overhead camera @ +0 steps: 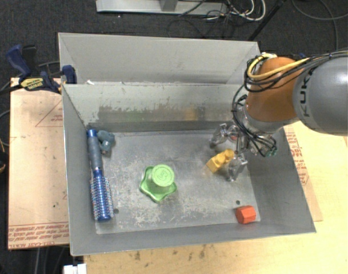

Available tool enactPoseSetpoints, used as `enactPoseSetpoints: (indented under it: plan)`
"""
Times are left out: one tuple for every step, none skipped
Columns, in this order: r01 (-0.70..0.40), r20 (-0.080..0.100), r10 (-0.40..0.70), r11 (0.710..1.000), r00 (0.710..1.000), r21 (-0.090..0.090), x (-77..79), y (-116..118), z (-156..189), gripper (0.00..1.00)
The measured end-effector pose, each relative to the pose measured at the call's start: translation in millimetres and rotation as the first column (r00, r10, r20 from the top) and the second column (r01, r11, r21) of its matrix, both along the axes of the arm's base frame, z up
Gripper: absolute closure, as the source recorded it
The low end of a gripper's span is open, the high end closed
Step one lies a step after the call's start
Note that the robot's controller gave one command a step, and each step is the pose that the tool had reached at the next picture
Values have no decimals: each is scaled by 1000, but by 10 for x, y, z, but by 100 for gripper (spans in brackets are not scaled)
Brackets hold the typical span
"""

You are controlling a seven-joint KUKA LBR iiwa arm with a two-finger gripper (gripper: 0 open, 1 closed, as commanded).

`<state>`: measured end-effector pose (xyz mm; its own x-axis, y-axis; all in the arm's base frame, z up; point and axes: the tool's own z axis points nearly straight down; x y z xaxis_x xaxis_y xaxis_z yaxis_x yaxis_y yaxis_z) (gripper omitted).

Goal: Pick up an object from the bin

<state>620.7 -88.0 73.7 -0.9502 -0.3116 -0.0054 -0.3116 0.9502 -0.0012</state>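
Driving this one remotely, here's where things stand. The two-finger gripper (227,154) is down low in the grey metal bin (162,99), over the right half of the floor and a bit closer to the back wall than to the front edge. Its fingers (236,169) are spread apart, not clamped on anything: one tip points toward the back wall, the other toward the front edge.

The small yellow plastic chunk (216,163) lies on the floor right at the gap between them, just beside the front fingertip. From up here I can't tell whether that tip actually touches it.

Everything else is well apart from the gripper. A green plastic cup on a wavy green base (158,181) stands around the middle of the floor, toward the front edge. A blue hairbrush with a bristled head (99,181) lies along the left wall, bristles toward the front left corner, and a small grey-blue lump (107,141) lies next to its handle end. A little orange-red cube (246,214) sits near the front right corner.
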Motion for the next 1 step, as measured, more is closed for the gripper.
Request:
enactPoseSetpoints:
  plan:
    - [2, 0, -2, 1000, 1000, 0, 16, -3, 19, 0]
